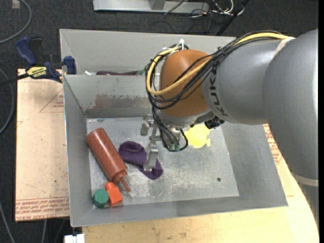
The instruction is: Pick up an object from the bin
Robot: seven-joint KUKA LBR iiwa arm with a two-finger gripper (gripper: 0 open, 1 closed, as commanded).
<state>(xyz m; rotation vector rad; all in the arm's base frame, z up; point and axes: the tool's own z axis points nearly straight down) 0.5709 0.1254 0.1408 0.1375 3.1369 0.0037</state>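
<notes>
- The gripper [152,162] is low in the bin [76,135], over a soft purple thing [130,152] near the middle.
- Whether it is released or clenched, I cannot tell.
- A brown bottle [105,156] lies just left.

Grey arm link [253,80]: dark block lettering at end nearest orange wrist cover [182,82], running top to bottom. Letters "KUKA" legible. Black and yellow cables [223,48] cross just above lettering
</notes>
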